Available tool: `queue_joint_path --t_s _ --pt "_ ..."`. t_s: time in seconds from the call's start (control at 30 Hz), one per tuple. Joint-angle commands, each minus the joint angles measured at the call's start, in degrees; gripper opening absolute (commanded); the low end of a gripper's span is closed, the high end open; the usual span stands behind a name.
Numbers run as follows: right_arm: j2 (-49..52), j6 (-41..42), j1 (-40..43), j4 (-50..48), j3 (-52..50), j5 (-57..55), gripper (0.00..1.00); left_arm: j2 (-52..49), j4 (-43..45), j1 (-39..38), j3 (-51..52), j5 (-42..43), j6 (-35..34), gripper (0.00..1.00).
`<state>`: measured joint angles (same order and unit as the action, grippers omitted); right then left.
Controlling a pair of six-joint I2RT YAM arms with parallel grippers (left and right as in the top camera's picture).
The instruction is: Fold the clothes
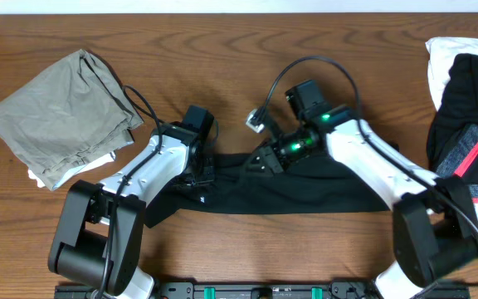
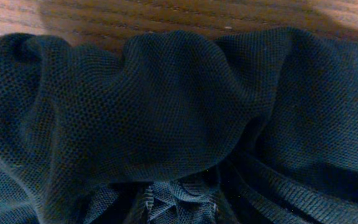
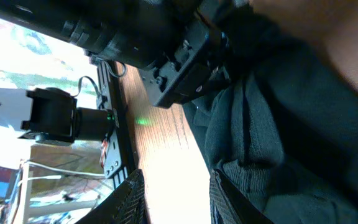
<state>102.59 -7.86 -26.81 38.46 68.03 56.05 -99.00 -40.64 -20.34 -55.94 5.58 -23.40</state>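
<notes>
A plain black garment (image 1: 289, 191) lies spread across the front middle of the table. My left gripper (image 1: 199, 170) is pressed down on its upper left edge. In the left wrist view the black mesh fabric (image 2: 166, 99) fills the picture, and a bunch of it (image 2: 179, 202) is pinched at the jaws. My right gripper (image 1: 260, 159) sits at the middle of the garment's upper edge. Its fingers (image 3: 135, 199) stand apart with bare wood between them, and the black garment (image 3: 278, 137) lies just outside the right finger.
A folded olive-grey garment (image 1: 60, 116) lies at the back left with a white one (image 1: 33, 176) showing under it. At the right edge, a white garment (image 1: 451, 58) lies under a black one (image 1: 471, 91) with a pink-red band (image 1: 474, 152). Cables loop over both arms.
</notes>
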Motion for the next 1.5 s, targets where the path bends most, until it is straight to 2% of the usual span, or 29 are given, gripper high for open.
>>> queue_joint_path --t_s 0.0,0.27,0.37,0.5,0.8,1.1,1.27,1.37,1.47 --pt "1.9 2.1 -1.9 -1.3 -0.4 1.9 0.33 -2.1 -0.2 0.2 0.5 -1.1 -0.5 0.33" --pt "3.9 3.6 -3.1 -2.7 -0.5 -2.6 0.34 -2.1 -0.1 0.2 0.5 -1.1 -0.5 0.33" --pt "4.3 3.6 -3.1 -2.7 -0.5 -5.6 0.39 -2.1 -0.1 0.2 0.5 -1.1 -0.5 0.33" --pt "5.5 3.8 -3.3 -2.7 -0.6 -6.2 0.41 -2.1 -0.1 0.2 0.5 -1.1 -0.5 0.33" --pt "14.0 7.1 -3.3 -3.2 -0.6 -6.3 0.41 -2.1 -0.1 0.2 0.5 -1.1 -0.5 0.34" --pt "23.2 10.8 -3.0 -3.7 -0.6 -6.4 0.4 -2.1 -1.4 0.2 0.5 -1.2 -0.5 0.34" --pt "23.0 10.8 -1.6 -2.9 -0.6 -6.8 0.37 -2.1 -2.0 0.2 0.5 -1.4 -0.2 0.34" --pt "22.9 10.8 0.3 -1.2 -0.6 -8.4 0.32 -2.1 -2.4 0.2 0.5 -4.3 -0.3 0.34" --pt "22.7 10.8 3.2 1.1 -0.6 -11.2 0.32 -2.1 -2.6 0.2 0.5 -6.6 -0.3 0.34"
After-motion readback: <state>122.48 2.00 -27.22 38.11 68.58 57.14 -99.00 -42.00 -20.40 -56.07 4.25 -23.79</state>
